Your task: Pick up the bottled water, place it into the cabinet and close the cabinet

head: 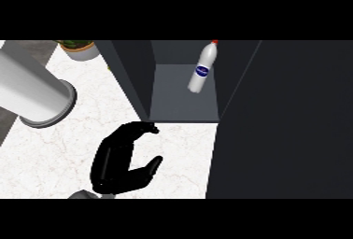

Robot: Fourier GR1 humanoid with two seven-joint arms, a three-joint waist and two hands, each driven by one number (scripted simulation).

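Landmark: cabinet (186, 100), open, dark grey, shelf floor visible.

Nearest the lower edge of the head view: one black hand (121, 163) over the white marbled counter (48, 149). It sits left of centre, so I read it as the left hand, but only one hand shows and the forearm is nearly cut off by the edge. A bit of grey wrist shows below it. Fingers are bent into a C with the thumb spread off to the side; there is a gap between them and nothing in it. Not clamped on anything. Fingertips (146, 127) reach up to just short of the cabinet's front lip, near its left front corner. Contact with the cabinet: can't tell.

Right of the hand: cabinet door (283, 126), a large dark panel swung out toward the viewer and covering the whole right side of the view.

Further in: bottled water (202, 70) is inside the cabinet, standing on the shelf floor toward the back right, red cap on top, blue label mid-body. It looks tilted in this steep view. It's well apart from the hand, beyond it and to its right.

Left of the cabinet: big white cylinder (34, 88) on the counter. At the far left behind it, a potted plant (79, 46) beside the cabinet's left wall.
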